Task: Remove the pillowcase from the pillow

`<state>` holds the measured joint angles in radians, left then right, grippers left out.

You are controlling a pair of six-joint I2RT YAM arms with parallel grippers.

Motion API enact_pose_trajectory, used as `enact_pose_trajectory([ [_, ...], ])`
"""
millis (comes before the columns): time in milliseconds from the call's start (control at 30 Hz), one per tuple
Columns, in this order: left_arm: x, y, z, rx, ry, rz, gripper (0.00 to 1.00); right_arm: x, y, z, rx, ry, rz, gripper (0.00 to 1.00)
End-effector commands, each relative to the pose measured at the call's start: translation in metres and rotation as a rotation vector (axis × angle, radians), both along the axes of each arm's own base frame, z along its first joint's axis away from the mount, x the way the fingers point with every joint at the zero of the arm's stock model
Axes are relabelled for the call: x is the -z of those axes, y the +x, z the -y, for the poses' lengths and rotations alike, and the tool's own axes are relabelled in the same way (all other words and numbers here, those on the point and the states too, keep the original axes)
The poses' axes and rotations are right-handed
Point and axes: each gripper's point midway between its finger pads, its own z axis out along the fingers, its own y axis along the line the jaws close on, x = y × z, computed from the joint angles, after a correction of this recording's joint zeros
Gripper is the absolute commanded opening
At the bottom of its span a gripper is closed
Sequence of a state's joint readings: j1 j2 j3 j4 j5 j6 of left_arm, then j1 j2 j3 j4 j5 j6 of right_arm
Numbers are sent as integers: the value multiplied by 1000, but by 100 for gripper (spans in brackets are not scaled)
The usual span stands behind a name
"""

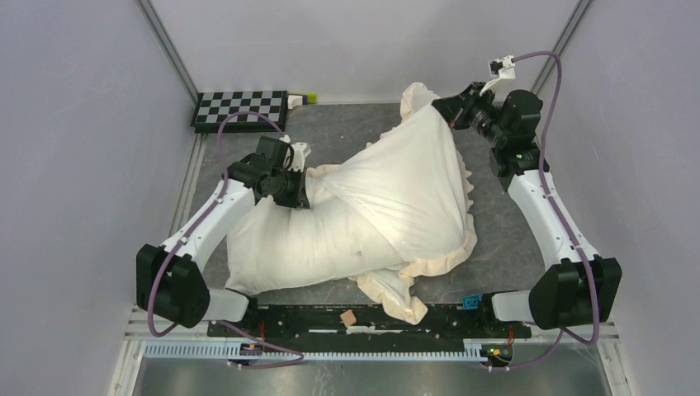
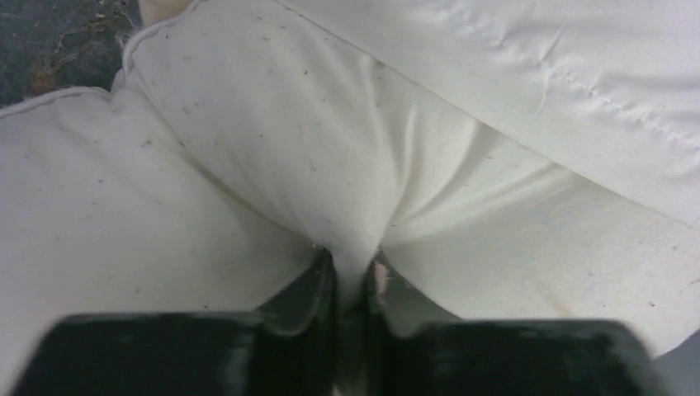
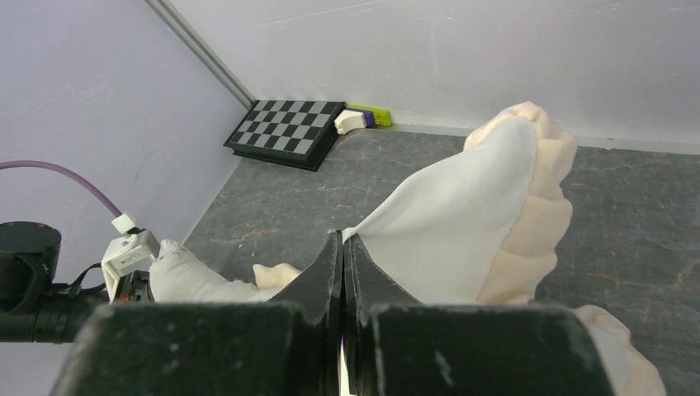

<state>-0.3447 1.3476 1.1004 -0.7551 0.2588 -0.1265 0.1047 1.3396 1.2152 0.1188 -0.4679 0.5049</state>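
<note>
The pillow (image 1: 289,243) is a plump off-white cushion lying at the near left of the table. The pillowcase (image 1: 413,177), cream with a frilled border, covers its right part and is stretched up to the far right; no grey face shows. My left gripper (image 1: 301,186) is shut on a fold of the pillow's upper face (image 2: 248,148), jaws (image 2: 353,260) pinching speckled fabric, with the pillowcase (image 2: 578,66) beside it. My right gripper (image 1: 450,115) is shut on the pillowcase's lifted edge (image 3: 462,214), its fingertips together (image 3: 342,239). The pillow's corner (image 3: 177,272) shows at left.
A chessboard (image 1: 239,107) and a yellow-green block (image 1: 301,99) lie at the far left by the back wall; both also show in the right wrist view, the board (image 3: 289,128) and the block (image 3: 363,118). A small tan piece (image 1: 347,318) and a blue tag (image 1: 471,301) sit on the near rail.
</note>
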Motion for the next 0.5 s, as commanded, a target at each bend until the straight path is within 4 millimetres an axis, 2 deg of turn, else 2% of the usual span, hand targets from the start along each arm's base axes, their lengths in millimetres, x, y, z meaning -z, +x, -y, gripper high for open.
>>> enact_pose_trajectory([
  [0,9,-4,-25,-86,130,-47,2,-9,13,30,122,14,39,0],
  [100,-31,16,-58,-258,178,156,2,12,17,57,205,21,-18,0],
  [133,-49,21,-73,-336,192,247,2,20,19,81,263,27,-40,0],
  [267,-104,19,-128,-625,222,513,2,45,16,145,425,69,-110,0],
  [367,-122,8,-159,-769,260,591,2,54,3,195,582,90,-141,0],
  [467,-126,-1,-178,-868,298,621,2,61,-14,238,723,114,-150,0],
])
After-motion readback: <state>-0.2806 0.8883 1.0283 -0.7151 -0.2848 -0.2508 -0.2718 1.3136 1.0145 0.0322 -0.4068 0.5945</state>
